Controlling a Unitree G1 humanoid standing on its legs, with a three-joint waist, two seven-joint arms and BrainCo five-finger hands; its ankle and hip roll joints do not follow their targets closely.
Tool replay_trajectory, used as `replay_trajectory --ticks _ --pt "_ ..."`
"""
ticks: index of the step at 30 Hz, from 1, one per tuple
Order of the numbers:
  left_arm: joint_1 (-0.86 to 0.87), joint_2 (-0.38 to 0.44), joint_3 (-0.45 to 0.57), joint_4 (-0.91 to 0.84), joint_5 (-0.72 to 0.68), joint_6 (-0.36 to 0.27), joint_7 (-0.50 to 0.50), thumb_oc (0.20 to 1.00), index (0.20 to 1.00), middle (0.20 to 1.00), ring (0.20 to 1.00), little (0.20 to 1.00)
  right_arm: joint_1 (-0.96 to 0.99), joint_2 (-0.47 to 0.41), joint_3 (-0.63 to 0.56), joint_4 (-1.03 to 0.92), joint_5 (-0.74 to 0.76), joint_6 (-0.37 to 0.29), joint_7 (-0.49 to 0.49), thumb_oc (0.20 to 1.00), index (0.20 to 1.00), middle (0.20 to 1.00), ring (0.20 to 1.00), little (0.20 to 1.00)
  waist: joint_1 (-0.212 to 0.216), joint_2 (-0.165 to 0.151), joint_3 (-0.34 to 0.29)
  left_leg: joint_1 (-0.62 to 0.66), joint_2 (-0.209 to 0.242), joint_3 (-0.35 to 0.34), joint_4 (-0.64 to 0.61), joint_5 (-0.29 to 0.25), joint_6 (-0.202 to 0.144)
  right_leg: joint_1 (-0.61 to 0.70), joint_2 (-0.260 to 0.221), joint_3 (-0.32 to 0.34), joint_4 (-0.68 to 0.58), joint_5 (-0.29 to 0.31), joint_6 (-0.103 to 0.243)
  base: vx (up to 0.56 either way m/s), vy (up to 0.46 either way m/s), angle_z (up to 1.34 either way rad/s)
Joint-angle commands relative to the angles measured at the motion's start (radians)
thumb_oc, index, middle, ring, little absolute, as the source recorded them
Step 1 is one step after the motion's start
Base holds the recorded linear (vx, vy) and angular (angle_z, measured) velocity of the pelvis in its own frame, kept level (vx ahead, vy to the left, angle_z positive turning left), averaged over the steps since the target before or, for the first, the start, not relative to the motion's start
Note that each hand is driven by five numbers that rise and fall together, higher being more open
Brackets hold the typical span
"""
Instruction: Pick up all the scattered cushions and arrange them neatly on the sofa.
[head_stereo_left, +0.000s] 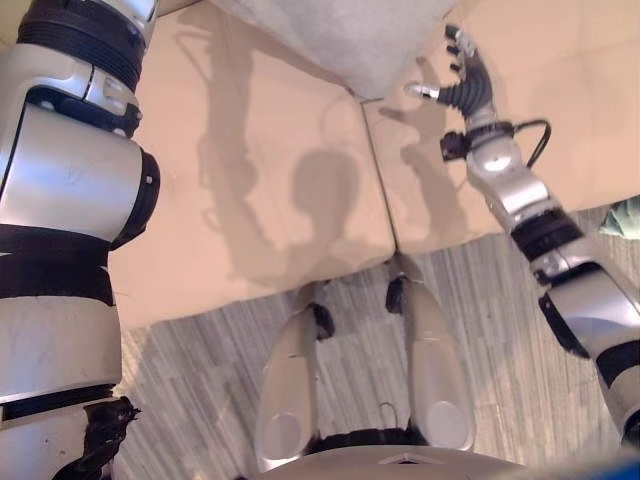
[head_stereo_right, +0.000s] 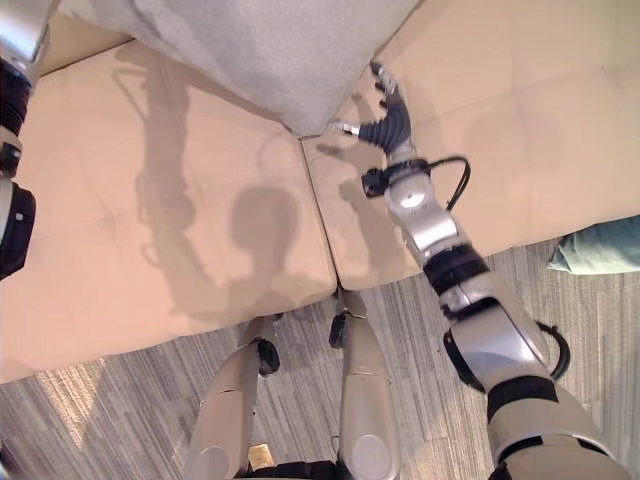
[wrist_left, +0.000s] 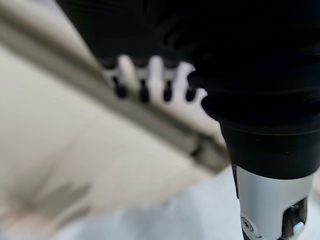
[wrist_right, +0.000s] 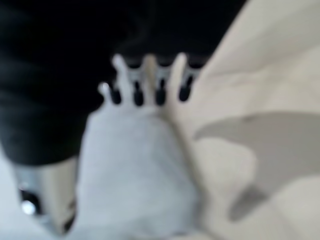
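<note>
A large grey cushion (head_stereo_right: 250, 50) lies on the beige sofa (head_stereo_right: 160, 230), at the far side of the seat, with its near corner pointing down to the seam between the two seat pads. The right hand (head_stereo_right: 385, 120) reaches over the right seat pad and sits just beside that corner, by its right edge. Its fingers (wrist_right: 135, 82) are extended in a row, slightly spread, with the dark tips just clear of the grey fabric, and the thumb (head_stereo_right: 343, 128) points left toward the cushion's tip; nothing is pinched or wrapped. In the left wrist view the left hand (wrist_left: 150, 80) shows its fingers straight and apart, lying beyond a pale edge of the sofa upholstery, with grey cushion fabric close by the wrist; whether those fingers touch the cushion cannot be told. A second, teal cushion (head_stereo_right: 600, 245) lies on the striped grey floor (head_stereo_right: 120, 420) to the right, close to the sofa's near edge and well apart from both hands.
</note>
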Motion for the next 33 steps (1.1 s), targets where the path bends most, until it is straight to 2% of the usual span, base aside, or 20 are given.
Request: replay_trajectory --ticks 1,5,11,16,17,18,25,33 --pt "0.101 0.007 0.031 0.019 0.044 -0.020 0.017 1.000 1.000 1.000 1.000 1.000 0.096 0.007 -0.025 0.020 -0.024 -0.071 0.016 1.000 1.000 1.000 1.000 1.000 -0.008 -0.055 -0.169 -0.120 0.044 -0.050 0.097 -0.081 -0.093 0.035 -0.107 0.069 -0.143 0.082 0.239 0.02 0.048 -0.01" --pt "0.076 0.028 -0.002 0.011 0.018 -0.036 -0.038 1.000 1.000 1.000 1.000 1.000 0.128 -0.024 -0.037 -0.021 -0.051 -0.075 0.033 1.000 1.000 1.000 1.000 1.000 -0.013 -0.050 -0.185 -0.168 0.046 -0.050 0.106 -0.083 -0.092 -0.009 -0.110 0.073 -0.154 0.096 0.243 0.03 0.032 0.01" --pt "0.075 0.028 -0.040 0.050 0.065 -0.025 -0.088 1.000 1.000 1.000 1.000 1.000 0.149 -0.058 -0.054 -0.087 -0.076 -0.089 0.044 1.000 1.000 1.000 1.000 1.000 -0.032 -0.057 -0.204 -0.224 0.052 -0.052 0.116 -0.083 -0.096 -0.057 -0.111 0.078 -0.164 0.112 0.247 0.01 0.016 0.00" --pt "0.127 -0.001 -0.010 0.070 0.032 -0.027 -0.160 1.000 1.000 1.000 1.000 1.000 0.194 -0.082 -0.083 -0.171 -0.107 -0.092 0.063 1.000 1.000 1.000 1.000 1.000 -0.048 -0.067 -0.218 -0.277 0.060 -0.062 0.129 -0.083 -0.098 -0.102 -0.107 0.077 -0.163 0.116 0.248 0.00 0.003 -0.01" --pt "0.148 -0.015 0.011 0.066 0.002 -0.031 -0.181 0.319 0.319 0.319 0.319 0.319 0.207 -0.088 -0.093 -0.187 -0.115 -0.090 0.070 1.000 1.000 1.000 1.000 1.000 -0.051 -0.071 -0.223 -0.292 0.062 -0.066 0.131 -0.083 -0.099 -0.115 -0.106 0.077 -0.166 0.119 0.247 0.00 0.000 0.00" --pt "0.150 -0.015 0.012 0.065 0.001 -0.031 -0.181 0.200 0.200 0.200 0.200 0.200 0.208 -0.089 -0.093 -0.188 -0.115 -0.090 0.070 1.000 1.000 1.000 1.000 1.000 -0.051 -0.070 -0.225 -0.294 0.062 -0.066 0.132 -0.083 -0.099 -0.117 -0.105 0.076 -0.166 0.120 0.247 0.00 0.000 0.00" --pt "0.201 -0.029 0.066 0.042 -0.066 -0.045 -0.188 0.200 0.200 0.200 0.200 0.200 0.242 -0.097 -0.127 -0.212 -0.132 -0.090 0.070 1.000 1.000 1.000 1.000 1.000 -0.055 -0.079 -0.238 -0.323 0.075 -0.076 0.140 -0.082 -0.101 -0.141 -0.101 0.071 -0.167 0.118 0.244 0.00 0.000 0.00" --pt "0.320 -0.045 0.186 0.019 -0.204 -0.065 -0.157 0.200 0.200 0.200 0.200 0.200 0.255 -0.077 -0.137 -0.181 -0.159 -0.075 0.047 1.000 1.000 1.000 1.000 1.000 -0.035 -0.074 -0.243 -0.314 0.077 -0.087 0.139 -0.080 -0.104 -0.132 -0.099 0.063 -0.163 0.110 0.238 0.00 0.000 0.00"
